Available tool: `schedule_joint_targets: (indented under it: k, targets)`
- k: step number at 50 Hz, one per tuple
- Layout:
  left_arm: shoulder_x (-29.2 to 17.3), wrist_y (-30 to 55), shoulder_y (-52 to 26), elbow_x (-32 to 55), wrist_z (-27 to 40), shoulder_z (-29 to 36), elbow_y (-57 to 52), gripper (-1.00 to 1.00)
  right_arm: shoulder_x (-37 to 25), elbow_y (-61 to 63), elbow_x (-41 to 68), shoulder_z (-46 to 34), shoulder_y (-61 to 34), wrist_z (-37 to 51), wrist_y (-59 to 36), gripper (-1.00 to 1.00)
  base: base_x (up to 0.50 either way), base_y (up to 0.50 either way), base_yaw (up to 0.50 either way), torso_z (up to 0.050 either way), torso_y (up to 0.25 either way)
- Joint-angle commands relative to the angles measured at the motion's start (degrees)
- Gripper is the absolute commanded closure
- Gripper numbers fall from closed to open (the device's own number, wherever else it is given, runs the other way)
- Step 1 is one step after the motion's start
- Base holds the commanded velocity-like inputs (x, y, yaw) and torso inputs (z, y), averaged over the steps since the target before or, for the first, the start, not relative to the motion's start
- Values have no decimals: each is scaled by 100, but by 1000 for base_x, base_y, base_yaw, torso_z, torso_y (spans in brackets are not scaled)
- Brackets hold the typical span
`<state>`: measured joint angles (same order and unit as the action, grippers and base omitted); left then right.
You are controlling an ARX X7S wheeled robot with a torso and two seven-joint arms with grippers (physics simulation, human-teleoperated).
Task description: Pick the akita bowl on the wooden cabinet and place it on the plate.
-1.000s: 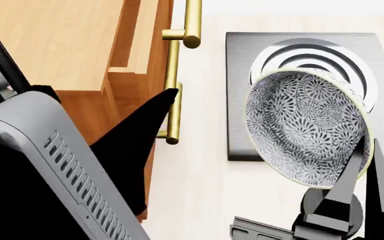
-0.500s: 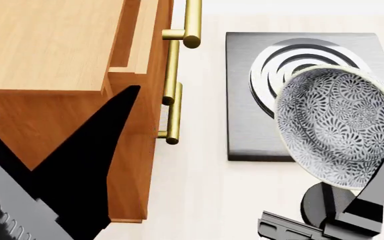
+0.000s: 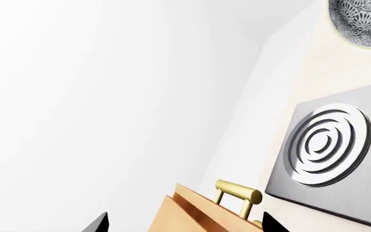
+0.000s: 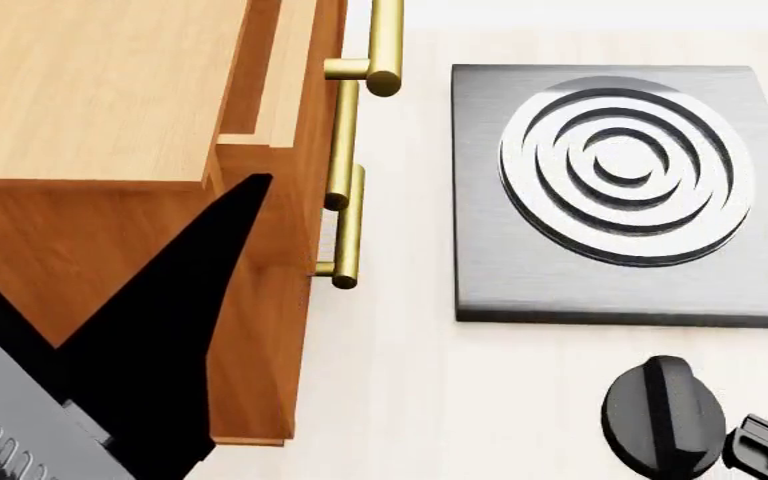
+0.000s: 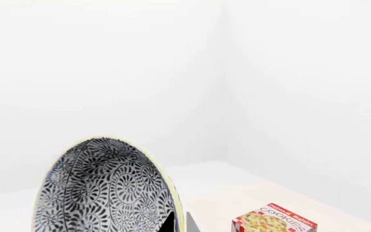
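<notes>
Beige floor; right claw (image 5: 176, 223) grips akita bowl (image 5: 105, 188) by its rim

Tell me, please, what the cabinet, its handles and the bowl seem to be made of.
Cabinet: looks like wood, matte orange-brown with visible grain.
Handles: probably brass or similar metal, a smooth golden bar with a soft shine.
Bowl: likely glazed ceramic, with a dense black-and-white floral pattern inside and a pale, thin rim. As this is a render, the materials are only as they look.
</notes>
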<state>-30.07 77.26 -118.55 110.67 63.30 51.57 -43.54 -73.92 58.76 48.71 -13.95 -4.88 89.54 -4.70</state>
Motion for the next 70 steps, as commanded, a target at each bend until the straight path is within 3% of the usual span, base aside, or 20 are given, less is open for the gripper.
schedule_joint_targets:
  k: [1, 15, 25, 45, 70]
  targets:
    - [-15, -33, 61, -75, -38, 9, -19, -100, -233, 54, 169, 1639, 1345, -48, 205, 100, 0, 0, 0, 0, 0]
    - [-21, -85, 108, -137, -63, 31, -55, -100, -191, 21, 275, 2276, 1825, -180, 213, 100, 0, 0, 0, 1, 0]
    - [-15, -119, 129, -167, -74, 55, -81, -100, 218, -172, 572, 3577, 2723, -690, 227, 100, 0, 0, 0, 0, 1]
    - [-21, -141, 137, -244, -150, 88, -70, -100, 273, -860, 736, 2991, 2230, -957, 321, 100, 0, 0, 0, 0, 0]
    - [-41, -195, 260, -409, -218, 137, -121, -100, 829, -1828, 957, 2323, 1811, -1629, 551, 100, 0, 0, 0, 0, 0]
